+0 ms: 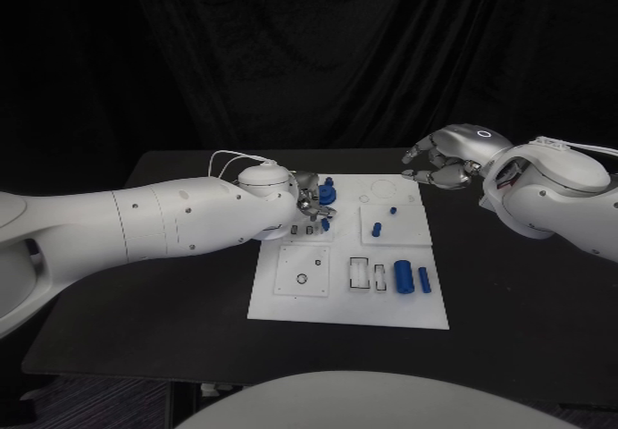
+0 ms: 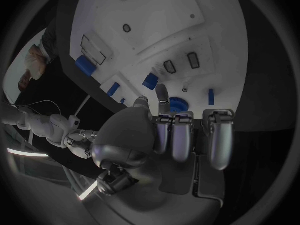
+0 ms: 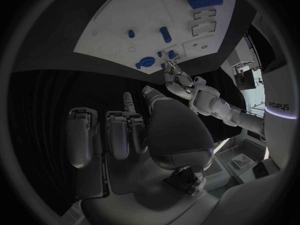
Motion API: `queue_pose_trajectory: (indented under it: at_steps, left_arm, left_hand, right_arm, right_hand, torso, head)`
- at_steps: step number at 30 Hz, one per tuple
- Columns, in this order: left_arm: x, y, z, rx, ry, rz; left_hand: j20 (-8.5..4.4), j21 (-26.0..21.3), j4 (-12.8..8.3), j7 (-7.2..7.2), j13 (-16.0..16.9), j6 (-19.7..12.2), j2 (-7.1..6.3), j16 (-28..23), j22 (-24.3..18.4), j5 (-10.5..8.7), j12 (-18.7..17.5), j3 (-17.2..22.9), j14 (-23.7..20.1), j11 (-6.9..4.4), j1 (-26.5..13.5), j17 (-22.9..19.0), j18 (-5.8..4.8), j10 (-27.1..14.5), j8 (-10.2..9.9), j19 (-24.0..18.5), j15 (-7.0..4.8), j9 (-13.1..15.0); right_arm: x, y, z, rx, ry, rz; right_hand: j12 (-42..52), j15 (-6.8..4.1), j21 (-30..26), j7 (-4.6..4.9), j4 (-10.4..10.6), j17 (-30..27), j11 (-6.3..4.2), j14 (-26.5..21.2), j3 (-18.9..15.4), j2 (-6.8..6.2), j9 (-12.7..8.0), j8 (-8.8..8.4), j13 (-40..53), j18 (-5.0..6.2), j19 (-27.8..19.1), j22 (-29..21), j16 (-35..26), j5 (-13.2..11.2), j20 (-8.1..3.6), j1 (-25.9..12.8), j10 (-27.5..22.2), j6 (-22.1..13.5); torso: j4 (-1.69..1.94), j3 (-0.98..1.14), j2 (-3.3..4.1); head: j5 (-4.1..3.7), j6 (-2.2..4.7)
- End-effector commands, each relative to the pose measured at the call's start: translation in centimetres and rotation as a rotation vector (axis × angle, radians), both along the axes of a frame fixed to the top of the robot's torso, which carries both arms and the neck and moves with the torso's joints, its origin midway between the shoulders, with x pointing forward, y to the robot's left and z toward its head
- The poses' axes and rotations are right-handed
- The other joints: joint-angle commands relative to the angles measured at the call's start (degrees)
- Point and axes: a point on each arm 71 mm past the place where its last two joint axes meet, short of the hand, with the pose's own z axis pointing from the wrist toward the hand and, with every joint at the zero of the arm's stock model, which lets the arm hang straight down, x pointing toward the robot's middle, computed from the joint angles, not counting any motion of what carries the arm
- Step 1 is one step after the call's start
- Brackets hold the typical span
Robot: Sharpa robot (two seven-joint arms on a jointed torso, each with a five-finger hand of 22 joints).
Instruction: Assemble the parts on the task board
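The white task board (image 1: pixel 290 299) lies mid-table. On it are a round blue part (image 1: pixel 327 190) at its far left corner, two small blue pegs (image 1: pixel 376 230) on the far right panel, and a thick blue cylinder (image 1: pixel 403 277) with a slim one (image 1: pixel 424 280) beside it at the near right. My left hand (image 1: pixel 306 202) hovers over the board's far left, a finger and thumb stretched out right next to the round blue part (image 2: pixel 178 104), with nothing seen between them. My right hand (image 1: pixel 445 165) hangs over the black table beyond the board's far right corner, fingers loosely curved and holding nothing.
Empty rectangular slots (image 1: pixel 359 275) and a panel with a round hole (image 1: pixel 304 278) sit on the board's near half. Bare black table (image 1: pixel 515 295) surrounds the board. The left forearm (image 1: pixel 168 219) crosses the table's left side.
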Motion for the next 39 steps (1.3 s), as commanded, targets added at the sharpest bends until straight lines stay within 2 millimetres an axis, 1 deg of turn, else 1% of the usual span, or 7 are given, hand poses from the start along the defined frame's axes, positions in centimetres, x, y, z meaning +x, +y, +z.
queue_pose_trajectory:
  at_steps: [1, 12, 16, 20, 26, 36, 39]
  left_arm:
    - [-0.09, -0.19, -0.27, 0.007, 0.004, -0.02]
    - [-0.16, -0.46, -0.5, -0.022, -0.002, -0.049]
    - [-0.16, -0.64, -0.43, -0.042, -0.012, -0.064]
    - [-0.15, -0.73, -0.4, -0.05, -0.016, -0.074]
    - [-0.13, -0.98, -0.46, -0.05, -0.01, -0.088]
    - [-0.07, -1.09, -0.75, -0.035, 0.006, -0.09]
    - [-0.06, -1.04, -0.79, -0.035, 0.005, -0.087]
  left_hand:
    - [-0.39, -0.29, 0.0, 0.08, 15.01, 0.51, -0.11, 0.15, 9.6, -0.14, -0.03, 0.48, 5.94, -0.52, -0.64, 15.08, 0.17, 5.96, -0.1, 2.58, -0.31, 0.3]
    - [-0.48, -0.55, -0.1, 0.07, 15.01, 0.21, -0.04, 0.15, 9.19, 0.21, -0.03, 1.08, 5.94, -0.58, -0.57, 15.08, 0.27, 5.96, -0.41, 2.33, -0.38, 0.97]
    - [-0.49, -0.62, -0.09, 0.11, 15.01, 0.0, -0.05, 0.15, 9.09, 0.42, -0.03, 1.31, 5.94, -0.56, -0.61, 15.08, 0.3, 5.96, -0.64, 2.27, -0.38, 1.22]
    - [-0.49, -0.74, -0.02, 0.18, 15.01, -0.2, -0.11, 0.15, 8.93, 0.52, -0.03, 1.48, 5.94, -0.52, -0.73, 15.08, 0.34, 5.96, -0.9, 2.16, -0.36, 1.42]
    - [-0.48, -0.88, -0.05, 0.22, 15.01, -0.35, -0.1, 0.15, 8.72, 0.58, -0.03, 1.78, 5.94, -0.47, -0.74, 15.08, 0.39, 5.96, -1.19, 2.03, -0.32, 1.67]
    - [-0.46, -0.9, -0.09, 0.19, 15.01, -0.08, -0.13, 0.15, 8.74, 0.34, -0.03, 2.12, 5.94, -0.47, -0.75, 15.08, 0.38, 5.96, -1.19, 2.04, -0.3, 2.11]
    - [-0.46, -0.91, -0.15, 0.15, 15.01, 0.1, -0.23, 0.15, 8.77, 0.16, -0.03, 2.31, 5.94, -0.49, -0.75, 15.08, 0.38, 5.96, -1.1, 2.06, -0.3, 2.52]
  right_arm:
    - [0.02, -0.05, 0.12, 0.012, -0.02, -0.004]
    - [0.11, -0.02, 0.16, 0.016, -0.027, -0.004]
    - [0.14, 0.0, 0.15, 0.015, -0.027, -0.005]
    - [0.17, -0.01, 0.13, 0.014, -0.025, -0.006]
    - [0.24, -0.06, 0.09, 0.01, -0.021, -0.011]
    - [0.29, -0.03, 0.2, 0.019, -0.035, -0.01]
    - [0.29, -0.06, 0.19, 0.018, -0.034, -0.011]
  right_hand:
    - [0.15, 0.08, 0.27, 0.03, 0.09, 11.96, 0.18, 5.22, 0.37, -0.06, -0.05, -0.06, 15.09, 0.73, 3.49, 13.56, 0.28, 0.27, 0.22, 0.5, 5.98, 0.36]
    - [0.15, 0.08, 0.28, 0.05, 0.09, 11.97, 0.19, 5.22, 0.42, -0.07, -0.08, -0.07, 15.09, 0.72, 3.49, 13.56, 0.29, 0.42, 0.22, 0.51, 5.98, 0.43]
    - [0.15, 0.08, 0.28, 0.05, 0.09, 11.97, 0.19, 5.22, 0.42, -0.07, -0.08, -0.07, 15.09, 0.72, 3.49, 13.56, 0.29, 0.42, 0.22, 0.51, 5.98, 0.43]
    - [0.15, 0.08, 0.28, 0.05, 0.09, 11.97, 0.19, 5.22, 0.42, -0.07, -0.08, -0.07, 15.09, 0.72, 3.49, 13.56, 0.29, 0.42, 0.22, 0.51, 5.98, 0.43]
    - [0.15, 0.08, 0.18, 0.07, 0.07, 11.92, 0.2, 5.21, 0.47, -0.06, -0.11, -0.08, 15.09, 0.75, 3.44, 13.52, 0.25, 0.5, 0.21, 0.54, 5.98, 0.48]
    - [0.15, 0.09, 0.2, 0.08, -0.01, 11.97, 0.2, 5.22, 0.57, -0.05, -0.14, -0.09, 15.09, 0.75, 3.45, 13.53, 0.29, 0.64, 0.21, 0.66, 5.98, 0.53]
    - [0.15, 0.09, 0.2, 0.08, -0.01, 11.97, 0.2, 5.22, 0.57, -0.05, -0.14, -0.09, 15.09, 0.75, 3.45, 13.53, 0.29, 0.64, 0.21, 0.66, 5.98, 0.53]
  torso:
    - [0.02, 0.03, 0.07]
    - [0.04, 0.07, 0.0]
    - [0.12, 0.02, 0.02]
    - [0.06, -0.01, -0.01]
    - [0.04, 0.04, 0.01]
    - [0.06, 0.07, 0.07]
    - [0.08, 0.01, 0.05]
  head:
    - [-0.13, 0.01]
    - [-0.01, 0.01]
    - [-0.09, 0.01]
    - [-0.03, 0.01]
    - [0.07, 0.01]
    - [0.07, 0.01]
    - [0.02, 0.01]
